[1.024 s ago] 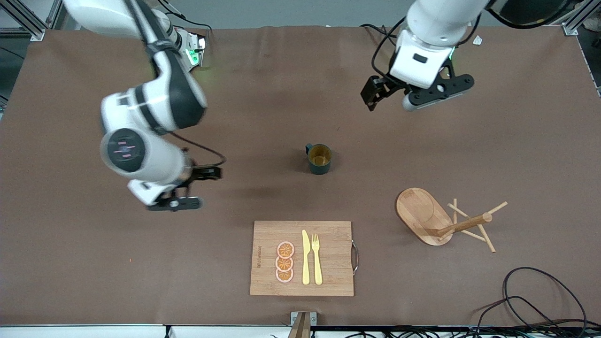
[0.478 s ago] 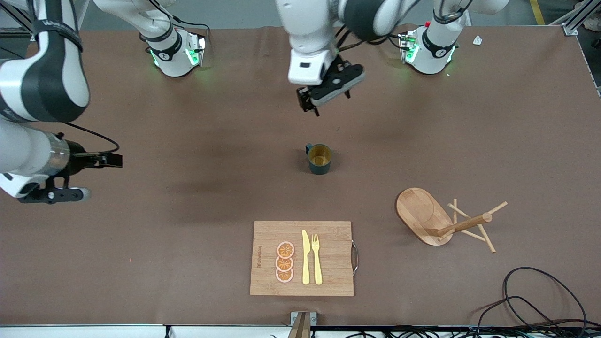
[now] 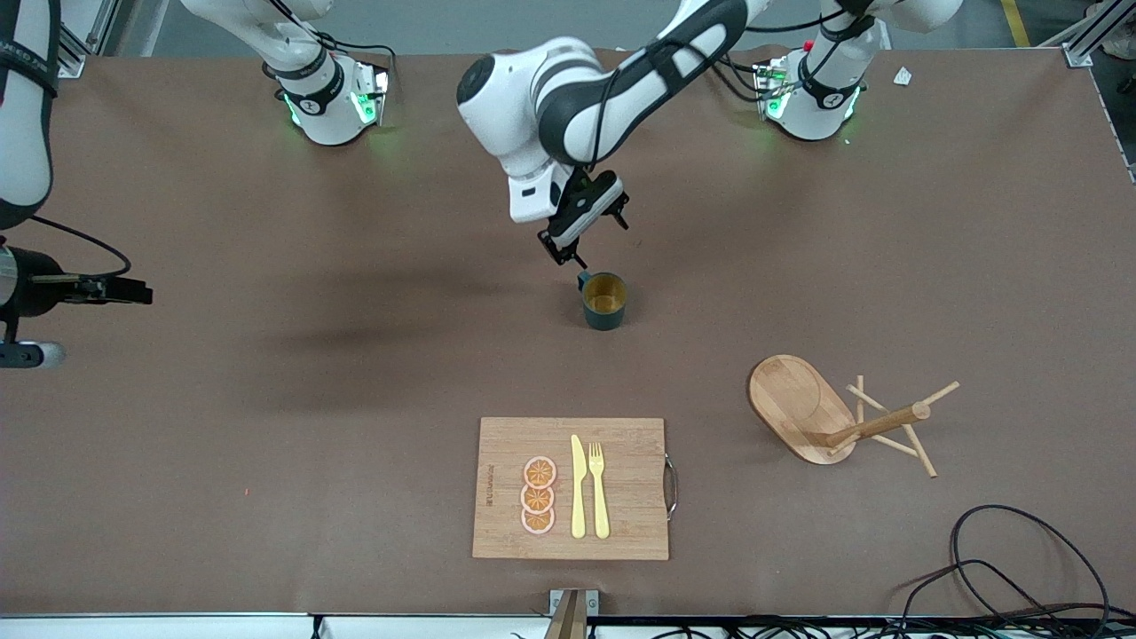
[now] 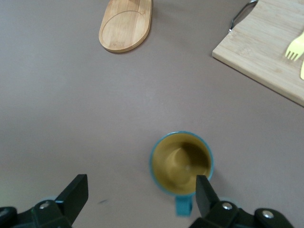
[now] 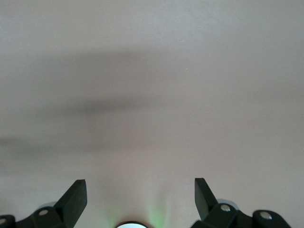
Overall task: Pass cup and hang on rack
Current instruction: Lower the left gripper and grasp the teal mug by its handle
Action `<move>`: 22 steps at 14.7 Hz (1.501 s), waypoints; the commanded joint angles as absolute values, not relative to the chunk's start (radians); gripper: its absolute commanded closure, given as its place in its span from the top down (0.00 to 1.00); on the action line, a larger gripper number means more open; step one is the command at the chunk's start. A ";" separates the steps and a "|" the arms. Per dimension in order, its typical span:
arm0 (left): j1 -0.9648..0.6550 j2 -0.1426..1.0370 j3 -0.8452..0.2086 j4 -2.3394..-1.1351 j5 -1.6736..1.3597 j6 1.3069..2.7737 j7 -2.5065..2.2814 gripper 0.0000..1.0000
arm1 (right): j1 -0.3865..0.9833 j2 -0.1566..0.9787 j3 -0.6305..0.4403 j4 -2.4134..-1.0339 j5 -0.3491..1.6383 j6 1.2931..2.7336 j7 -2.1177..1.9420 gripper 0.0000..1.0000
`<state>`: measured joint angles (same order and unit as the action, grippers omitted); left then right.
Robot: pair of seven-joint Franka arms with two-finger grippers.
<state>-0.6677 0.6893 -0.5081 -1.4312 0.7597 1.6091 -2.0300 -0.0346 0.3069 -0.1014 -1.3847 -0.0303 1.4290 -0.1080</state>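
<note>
The cup (image 3: pixel 605 300), dark teal with a yellow inside, stands upright in the middle of the table. In the left wrist view the cup (image 4: pixel 182 164) lies close to one finger, its handle turned toward the gripper. My left gripper (image 3: pixel 586 240) is open and empty, just above the cup on its handle side; it also shows in the left wrist view (image 4: pixel 141 185). The wooden rack (image 3: pixel 799 404) stands toward the left arm's end, nearer to the front camera than the cup; its base also shows in the left wrist view (image 4: pixel 126 26). My right gripper (image 3: pixel 124 290) is open and empty at the right arm's end, over bare table (image 5: pixel 141 187).
A rectangular cutting board (image 3: pixel 621 532) with orange slices, a yellow knife and a yellow fork lies nearer to the front camera than the cup. Black cables (image 3: pixel 1003 550) lie at the table's front edge toward the left arm's end.
My left gripper has swung from over its own end of the table to just above the cup and come lower. My right arm has drawn back to its end of the table.
</note>
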 commanded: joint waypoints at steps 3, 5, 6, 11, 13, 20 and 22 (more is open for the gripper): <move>-0.791 0.828 -0.442 -1.322 0.894 1.681 -2.181 1.00 | -0.044 0.285 -0.078 -1.376 -0.060 1.434 -0.103 1.00; -0.897 0.857 -0.332 -1.296 0.891 1.697 -2.183 1.00 | -0.046 0.285 -0.078 -1.382 -0.035 1.433 -0.095 1.00; -0.920 0.870 -0.306 -1.296 0.891 1.698 -2.183 1.00 | -0.045 0.285 -0.077 -1.384 -0.013 1.428 -0.095 1.00; -0.927 0.936 -0.298 -1.307 0.894 1.721 -2.270 1.00 | -0.040 0.239 -0.074 -1.396 0.003 1.434 -0.100 1.00; -0.925 0.942 -0.296 -1.308 0.896 1.721 -2.270 1.00 | -0.031 0.209 -0.072 -1.408 0.003 1.442 -0.100 1.00; -0.925 0.969 -0.282 -1.325 0.934 1.717 -2.264 0.90 | -0.005 0.069 -0.077 -1.518 -0.003 1.453 -0.097 1.00; -0.925 0.969 -0.279 -1.331 0.937 1.712 -2.257 0.80 | -0.003 0.014 -0.077 -1.577 -0.009 1.476 -0.098 1.00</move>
